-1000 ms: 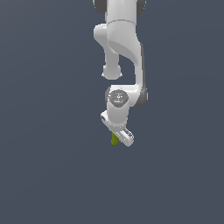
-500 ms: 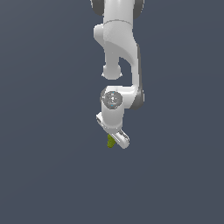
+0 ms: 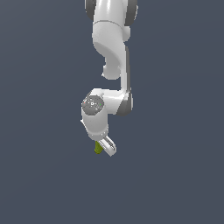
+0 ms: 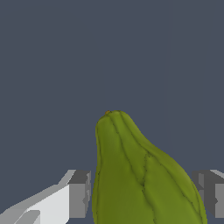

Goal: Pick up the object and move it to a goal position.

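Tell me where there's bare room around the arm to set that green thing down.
Bare grey surface lies on the exterior view's left and right of the arm and in front of the gripper. The only crowded spot is at the gripper itself, where the olive object sits between the fingers.

Plain dark slate-grey background, uniform across both views

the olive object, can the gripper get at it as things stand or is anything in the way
Probably yes. In the wrist view the olive object sits right between the gripper's two fingers, with nothing else near it. Whether the pads actually touch it can't be told; the exterior view shows it tucked against the gripper.
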{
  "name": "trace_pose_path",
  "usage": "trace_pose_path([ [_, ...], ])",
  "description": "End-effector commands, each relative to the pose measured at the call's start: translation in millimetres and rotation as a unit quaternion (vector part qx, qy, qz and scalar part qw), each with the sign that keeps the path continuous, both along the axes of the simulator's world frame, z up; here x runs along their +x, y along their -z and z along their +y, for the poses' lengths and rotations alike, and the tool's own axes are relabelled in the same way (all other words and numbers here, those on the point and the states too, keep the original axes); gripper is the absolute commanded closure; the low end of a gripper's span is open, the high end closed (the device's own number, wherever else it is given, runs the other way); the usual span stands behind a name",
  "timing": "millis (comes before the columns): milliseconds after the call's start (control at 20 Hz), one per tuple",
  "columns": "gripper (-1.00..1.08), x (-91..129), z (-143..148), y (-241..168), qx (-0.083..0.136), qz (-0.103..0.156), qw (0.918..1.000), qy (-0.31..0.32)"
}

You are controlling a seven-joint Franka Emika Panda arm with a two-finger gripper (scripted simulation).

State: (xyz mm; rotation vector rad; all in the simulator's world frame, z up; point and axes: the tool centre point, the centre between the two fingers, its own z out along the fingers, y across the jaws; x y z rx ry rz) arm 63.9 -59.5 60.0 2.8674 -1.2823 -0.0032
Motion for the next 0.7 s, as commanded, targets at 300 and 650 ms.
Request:
trace_pose_path([
  [300,1.08,33,-52,-14,0.0,-0.001,1.0,0.0],
  [650,1.08,47,-72,-18,0.0,-0.001,1.0,0.0],
])
